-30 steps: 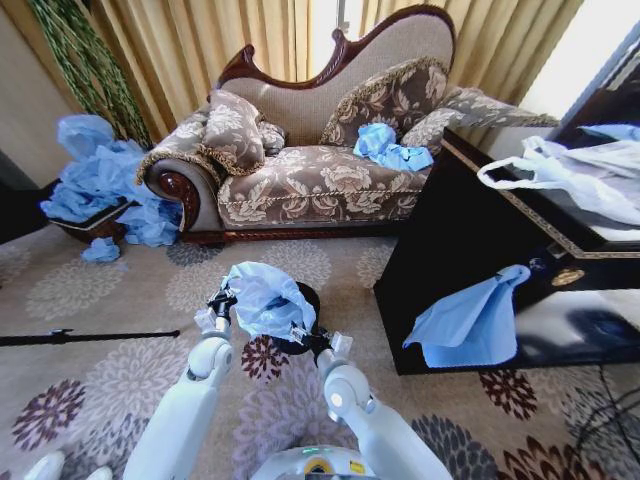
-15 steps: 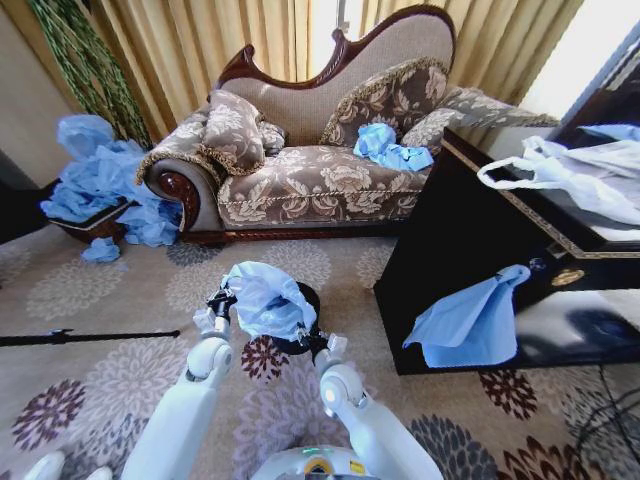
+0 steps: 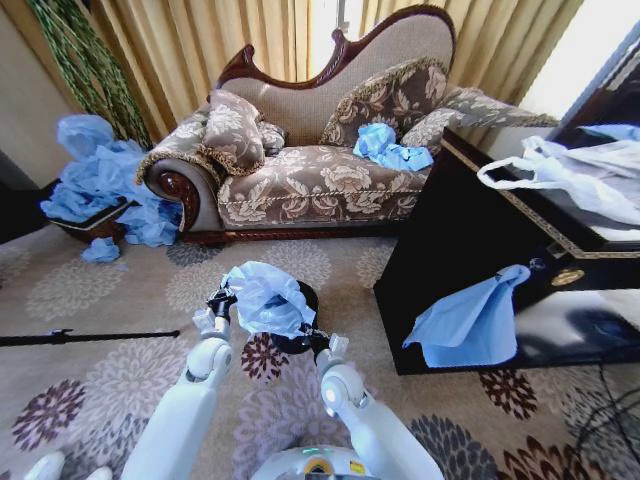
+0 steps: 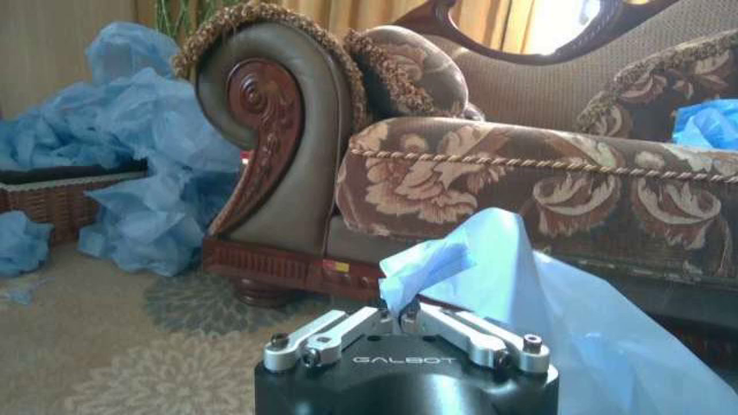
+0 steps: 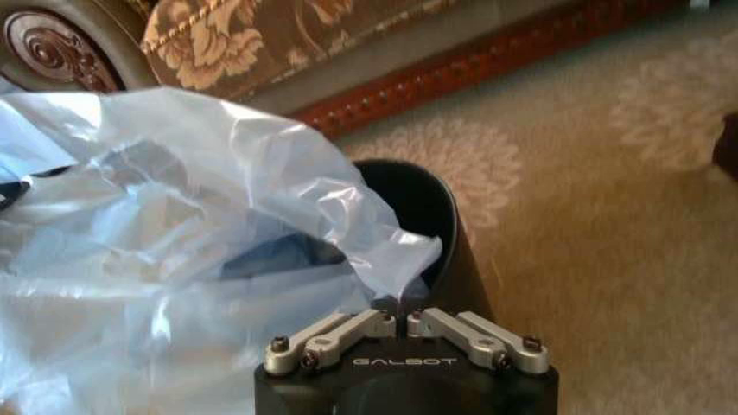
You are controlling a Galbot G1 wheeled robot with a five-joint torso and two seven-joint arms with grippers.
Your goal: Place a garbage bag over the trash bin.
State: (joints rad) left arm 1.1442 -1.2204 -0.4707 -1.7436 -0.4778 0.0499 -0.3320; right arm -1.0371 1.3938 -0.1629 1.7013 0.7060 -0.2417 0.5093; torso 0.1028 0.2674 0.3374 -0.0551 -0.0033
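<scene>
A: Okay, sofa (image 3: 320, 170) behind; garbage bag (image 3: 265, 298)?
B: Thin crinkled light-blue film, puffed over the black trash bin (image 3: 302, 300) on the carpet.
A: Grippers?
B: Left gripper (image 4: 402, 322) and right gripper (image 5: 400, 318) both pinched closed on bag edges, opposite sides.

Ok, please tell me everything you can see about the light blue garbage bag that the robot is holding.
The garbage bag is thin, crinkled, half-clear light blue film. It is spread between both tools: the left tool pinches one edge, the right tool pinches the other. The puffed bag hangs over the black trash bin and hides most of its mouth, leaving part of the rim uncovered on the right tool's side. The bin stands on the patterned carpet in front of the sofa.
</scene>
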